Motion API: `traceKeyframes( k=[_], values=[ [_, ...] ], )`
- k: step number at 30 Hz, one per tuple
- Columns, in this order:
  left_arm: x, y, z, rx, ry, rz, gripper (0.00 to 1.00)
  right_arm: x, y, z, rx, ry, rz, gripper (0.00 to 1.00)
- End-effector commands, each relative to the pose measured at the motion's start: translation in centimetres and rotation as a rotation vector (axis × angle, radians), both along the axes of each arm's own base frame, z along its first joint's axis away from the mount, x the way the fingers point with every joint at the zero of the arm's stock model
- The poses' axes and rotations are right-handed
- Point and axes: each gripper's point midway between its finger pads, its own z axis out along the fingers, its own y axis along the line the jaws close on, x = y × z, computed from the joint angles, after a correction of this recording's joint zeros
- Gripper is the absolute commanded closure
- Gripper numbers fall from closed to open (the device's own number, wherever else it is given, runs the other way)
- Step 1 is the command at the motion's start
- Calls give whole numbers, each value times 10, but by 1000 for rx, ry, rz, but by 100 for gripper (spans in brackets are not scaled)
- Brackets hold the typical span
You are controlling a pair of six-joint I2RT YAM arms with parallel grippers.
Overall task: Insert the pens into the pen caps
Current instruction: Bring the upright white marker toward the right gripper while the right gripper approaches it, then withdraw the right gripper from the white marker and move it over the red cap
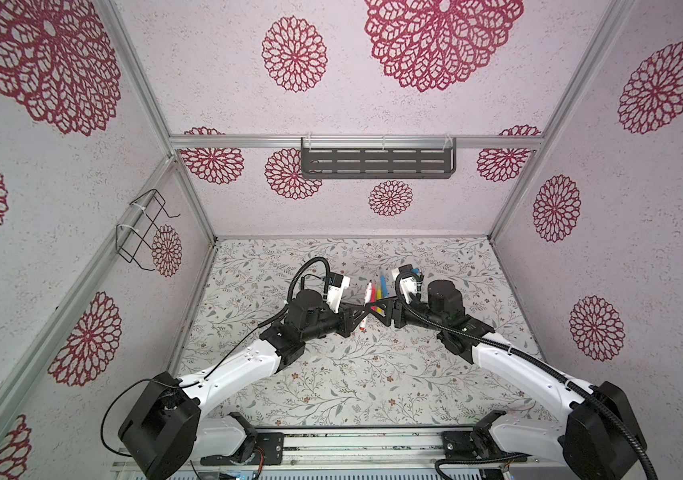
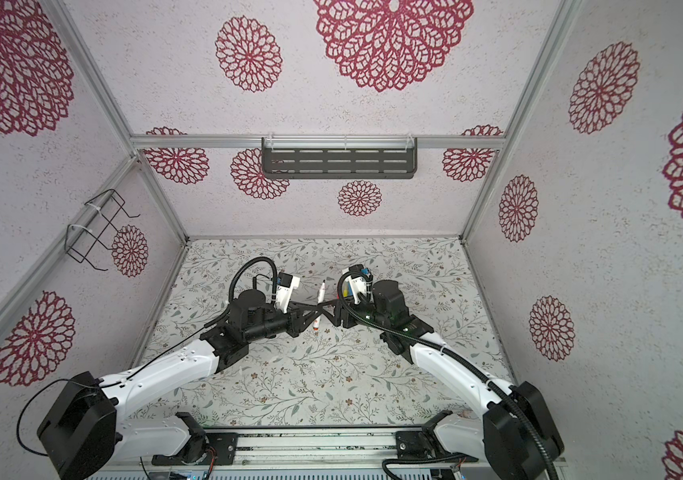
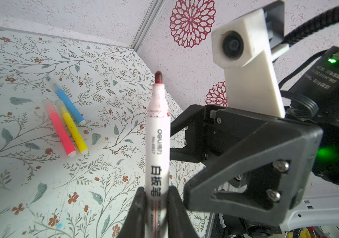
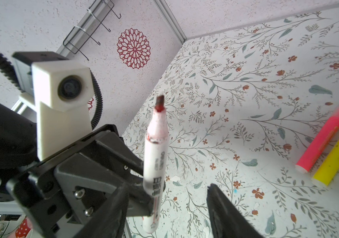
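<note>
In a top view, the left end effector (image 1: 361,309) holds the white pen (image 1: 368,291) clear of the desk (image 1: 331,374), probably so the other arm can reach it. In the left wrist view, the jaws are clamped on its barrel, nib bare. In the right wrist view, the right end effector (image 4: 166,185) is half-open astride the pen, gripping nothing.

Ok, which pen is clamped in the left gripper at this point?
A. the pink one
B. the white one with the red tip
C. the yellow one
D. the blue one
B: the left gripper is shut on the white pen, its red tip bare, while the blue pen, yellow pen and pink pen lie on the table.
</note>
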Motion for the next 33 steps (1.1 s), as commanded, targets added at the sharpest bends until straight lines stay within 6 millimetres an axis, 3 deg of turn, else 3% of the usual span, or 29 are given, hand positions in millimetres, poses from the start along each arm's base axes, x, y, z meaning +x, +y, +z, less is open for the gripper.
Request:
traceKeyframes(
  k=[1, 7, 14, 20, 23, 25, 28, 29, 33],
  values=[
    [-6, -8, 6, -25, -23, -23, 85, 5, 5, 35, 70, -76, 18, 41],
    [-9, -14, 5, -26, -24, -35, 85, 6, 8, 39, 79, -79, 25, 46],
    [-10, -20, 6, -30, -29, -47, 85, 6, 8, 37, 80, -73, 26, 59],
    [-10, -21, 6, -28, -32, -49, 85, 5, 8, 35, 78, -67, 31, 83],
    [-10, -21, 6, -29, -29, -43, 85, 4, 7, 33, 74, -62, 32, 87],
    [-10, -21, 6, -28, -25, -43, 79, 4, 7, 33, 73, -63, 30, 88],
    [-9, -21, 2, -9, -6, -39, 55, 3, 5, 35, 71, -70, 25, 89],
    [-9, -21, 1, -2, -3, -41, 52, 3, 5, 37, 73, -75, 26, 89],
    [-10, -25, -3, 8, 15, -66, 50, 2, 4, 42, 77, -87, 23, 89]
  ],
)
